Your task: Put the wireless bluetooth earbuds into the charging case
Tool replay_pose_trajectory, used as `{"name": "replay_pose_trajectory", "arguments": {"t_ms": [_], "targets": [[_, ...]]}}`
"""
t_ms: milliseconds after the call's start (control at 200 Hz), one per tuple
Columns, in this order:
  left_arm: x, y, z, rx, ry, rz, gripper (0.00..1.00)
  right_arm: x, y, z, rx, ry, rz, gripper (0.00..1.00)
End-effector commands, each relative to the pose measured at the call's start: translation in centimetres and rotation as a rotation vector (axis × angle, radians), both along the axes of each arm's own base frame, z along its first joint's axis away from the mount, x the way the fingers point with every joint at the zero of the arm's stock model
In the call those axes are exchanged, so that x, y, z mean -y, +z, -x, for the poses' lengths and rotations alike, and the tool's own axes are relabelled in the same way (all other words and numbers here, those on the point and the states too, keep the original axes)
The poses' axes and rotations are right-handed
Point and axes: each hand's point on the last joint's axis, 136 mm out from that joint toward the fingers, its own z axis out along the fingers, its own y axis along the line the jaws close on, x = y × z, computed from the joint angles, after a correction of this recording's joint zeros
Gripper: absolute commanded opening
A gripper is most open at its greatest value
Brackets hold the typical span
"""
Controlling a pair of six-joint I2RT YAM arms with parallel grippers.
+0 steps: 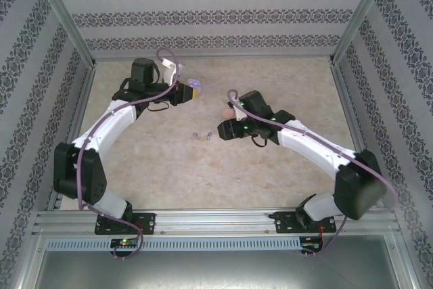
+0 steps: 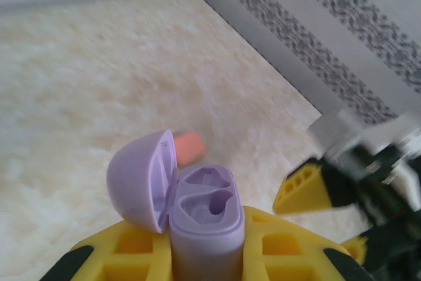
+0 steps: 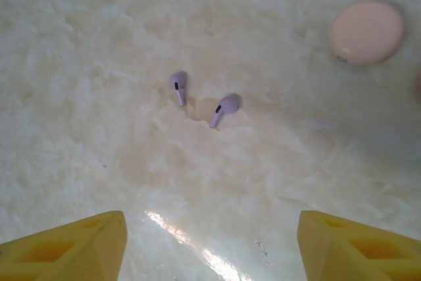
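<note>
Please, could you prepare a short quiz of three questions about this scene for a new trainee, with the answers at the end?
1. True or false: the lilac plastic charging case, held in the left claw, has its lid shut.
2. Where do the two small purple stemmed earbuds lie?
A. In the wells of the lilac case.
B. On the pale marbled table, side by side.
C. On top of a pink case.
3. Fill in: the right claw, above the earbuds, is ____ and holds nothing.
Key: 1 false; 2 B; 3 open.
</note>
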Motion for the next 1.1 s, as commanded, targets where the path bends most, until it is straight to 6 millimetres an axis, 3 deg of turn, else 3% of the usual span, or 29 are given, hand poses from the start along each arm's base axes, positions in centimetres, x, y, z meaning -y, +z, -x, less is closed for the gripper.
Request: {"name": "replay_pose_trajectory", "arguments": {"t_ms": [0, 225, 410, 754, 1094], "targets": [[-2.2, 4.7, -1.3, 0.173, 0.175, 0.006, 0.00, -1.2, -0.2, -1.7, 0.004, -0.067, 0.025, 0.66], [-5.8, 9.6, -1.2, 0.311, 0.409, 0.014, 0.00, -5.8, -2.5, -2.8, -0.021, -0.008, 0.093, 0.63], [-8.3, 11.4, -1.1, 0.398, 0.563, 0.039, 0.00, -8.3, -4.8, -3.6, -0.041, 0.028, 0.183, 0.61], [-11.6, 11.8, 0.7, 0.363, 0.751, 0.095, 0.00, -9.7, -9.2, -4.9, -0.082, 0.027, 0.330, 0.59], [-11.6, 11.8, 1.5, 0.400, 0.727, 0.067, 0.00, -10.9, -10.9, -5.3, -0.097, 0.060, 0.392, 0.55]]}}
